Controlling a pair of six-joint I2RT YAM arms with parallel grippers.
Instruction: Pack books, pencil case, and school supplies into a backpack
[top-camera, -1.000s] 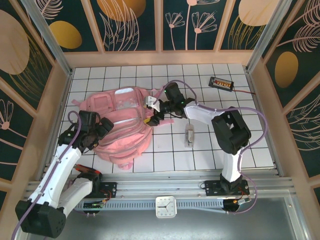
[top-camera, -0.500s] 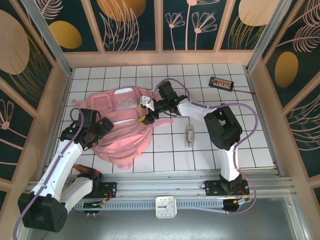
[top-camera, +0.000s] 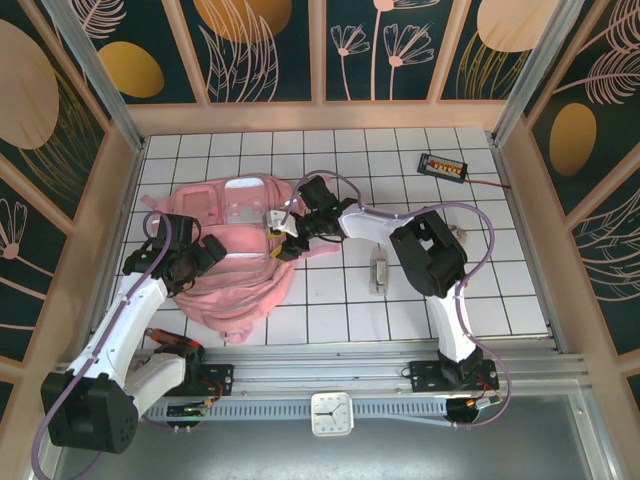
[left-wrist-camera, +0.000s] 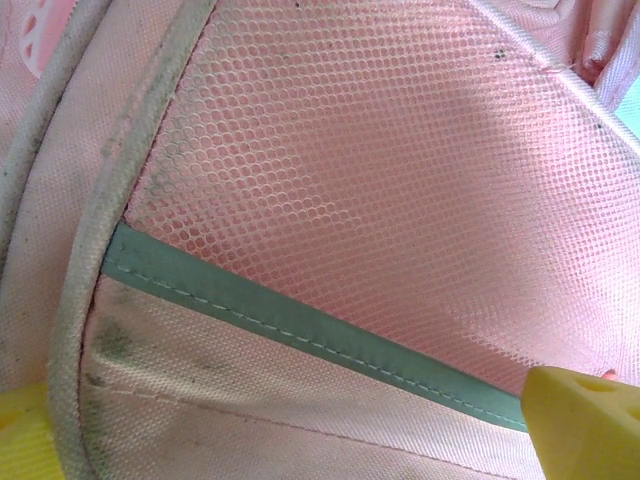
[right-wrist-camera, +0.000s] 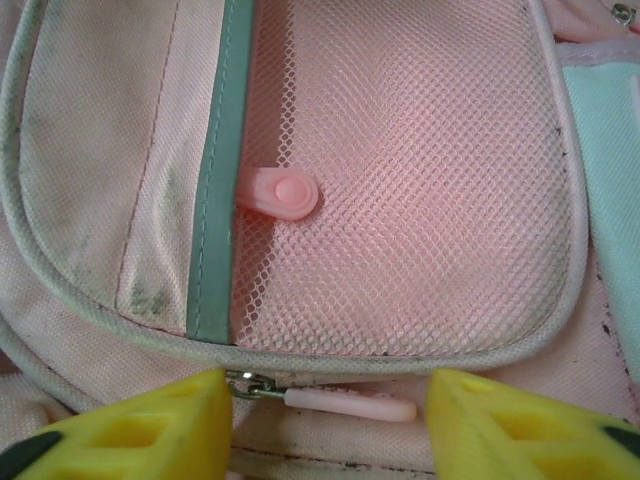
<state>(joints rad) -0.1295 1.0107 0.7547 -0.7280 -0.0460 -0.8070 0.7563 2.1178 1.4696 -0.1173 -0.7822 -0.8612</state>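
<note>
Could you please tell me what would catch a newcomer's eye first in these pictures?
The large soft pink backpack lies left of centre on the white tiled table. At its right side, the right gripper's open yellow fingers straddle a pale-pink zipper pull below a mesh pocket; the left gripper is at the backpack's left edge.

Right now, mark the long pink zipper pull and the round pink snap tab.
long pink zipper pull (right-wrist-camera: 352, 405): right wrist view, its middle.
round pink snap tab (right-wrist-camera: 287, 192): right wrist view, its button.
</note>
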